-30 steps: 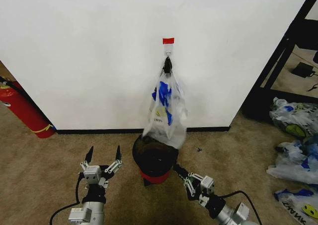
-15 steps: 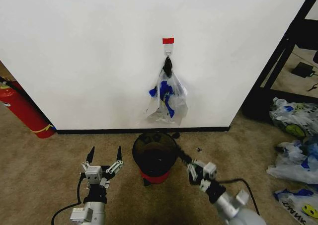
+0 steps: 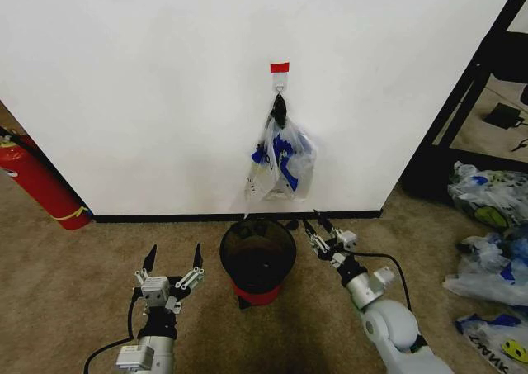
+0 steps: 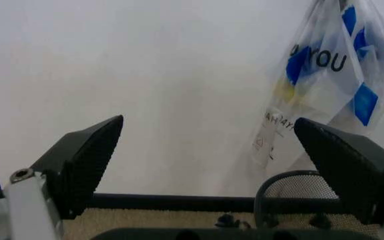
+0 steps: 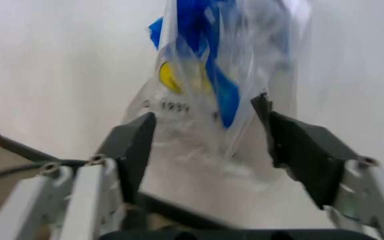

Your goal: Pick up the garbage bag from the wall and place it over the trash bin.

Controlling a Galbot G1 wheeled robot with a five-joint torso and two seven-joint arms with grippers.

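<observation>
In the head view, you have one thin see-through plastic garbage bag [image 3: 280, 163] with blue patches hanging at frame centre from a small metal hook [image 3: 280, 82] under a red tape strip [image 3: 280, 67] on the plain white wall [image 3: 148, 85]. Its long axis runs straight down. One small round black trash bin [image 3: 257, 258] with a red base stands directly beneath it on the carpet. Your right gripper [image 3: 317, 225] sits just right of the bin rim, below the bag's lower edge, fingers spread and empty; it is the arm nearer the bag. Your left gripper [image 3: 173, 258] waits lower left, well apart from the bag, open and empty.

In the left wrist view, the bag [image 4: 329, 75] hangs at upper right, beyond the spread fingers [image 4: 88, 160].

In the right wrist view, the bag [image 5: 219, 75] fills the upper centre, ahead of and above the open fingers [image 5: 135, 145], seemingly not yet gripped.
</observation>
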